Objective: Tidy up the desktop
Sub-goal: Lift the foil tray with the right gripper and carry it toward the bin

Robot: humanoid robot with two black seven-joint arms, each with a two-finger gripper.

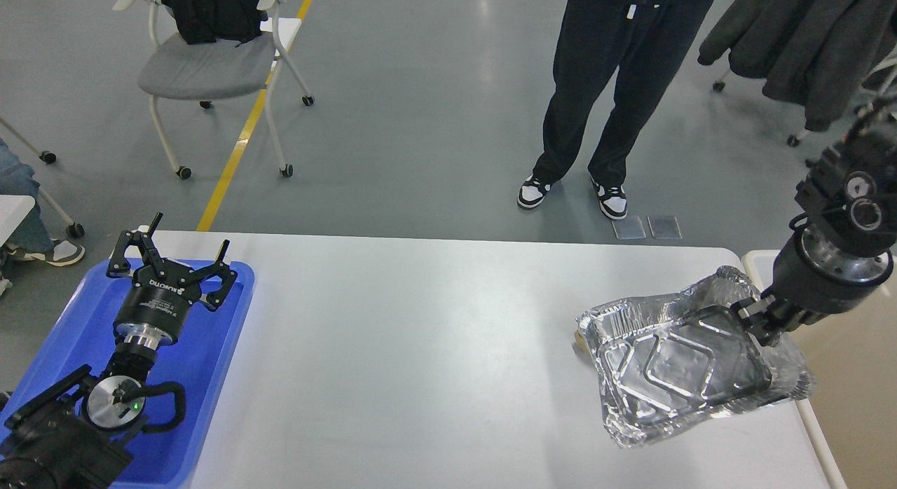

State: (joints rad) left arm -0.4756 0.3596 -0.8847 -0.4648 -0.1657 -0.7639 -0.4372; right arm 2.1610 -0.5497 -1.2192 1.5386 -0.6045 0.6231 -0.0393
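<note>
While the desktop fills the lower and middle part of the frame, its long axis runs left to right across the picture, with its far edge lying level across the middle and its rounded far corners at the left and right; it is a smooth whitish-grey slab, far larger than anything near it. At the lower left of the frame a blue tray sits on the desktop's left end, hanging past its edge; above the tray the left gripper hangs with its two black fingers spread wide apart, holding nothing, tips pointing toward the top of the frame. At the right of the frame the right gripper comes in from the upper right and pinches the far right rim of a crumpled foil container; its fingers are closed on that rim. The foil container is tilted, its open side facing the viewer, its lower left edge near or on the desktop; I cannot tell which. Beyond the desktop, at the top of the frame, a person in black trousers stands on the grey floor; a grey chair stands at the upper left.
</note>
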